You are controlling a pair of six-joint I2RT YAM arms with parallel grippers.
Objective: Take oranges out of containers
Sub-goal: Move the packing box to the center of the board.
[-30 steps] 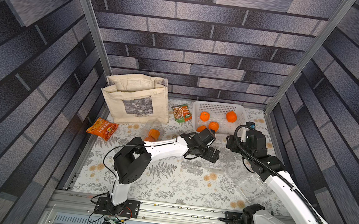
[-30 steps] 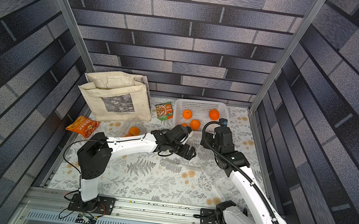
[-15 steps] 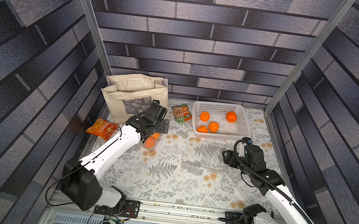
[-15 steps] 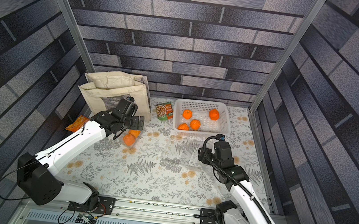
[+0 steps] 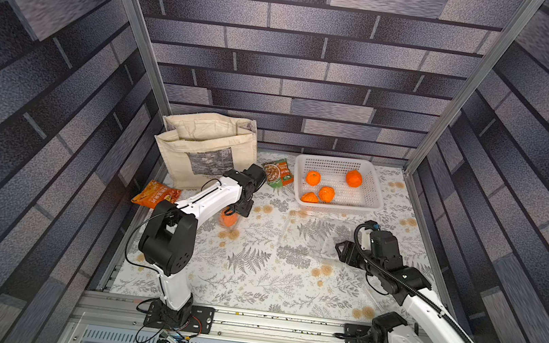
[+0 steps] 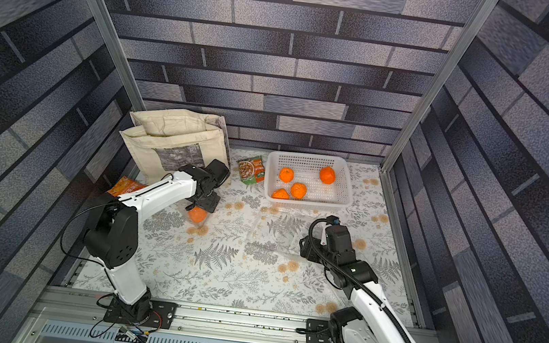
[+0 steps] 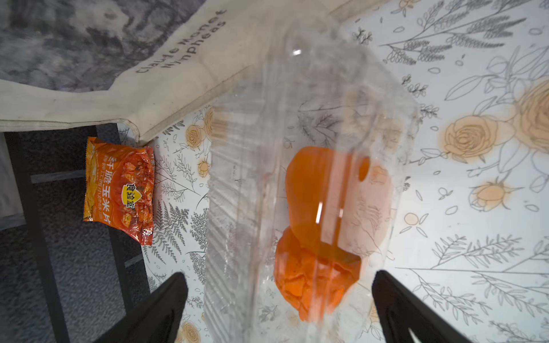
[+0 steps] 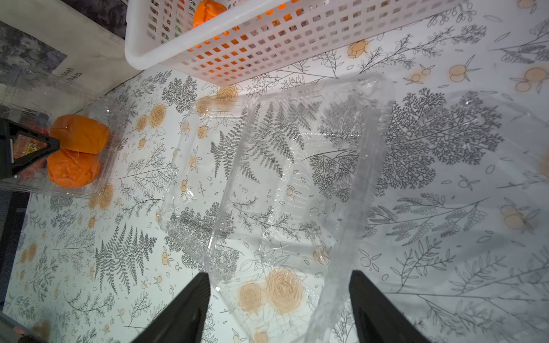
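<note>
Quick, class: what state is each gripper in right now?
Left gripper: open, astride the container with two oranges.
Right gripper: around the empty container; grip cannot be told.

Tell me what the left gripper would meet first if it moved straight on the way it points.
Probably the clear container with two oranges inside: it lies directly ahead, in line with the gap of the open left gripper. How near is unclear.

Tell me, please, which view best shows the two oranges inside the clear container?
Right wrist view: both oranges sharp, side by side. Left wrist view shows them blurred and distorted; both top views show one small orange patch.
</note>
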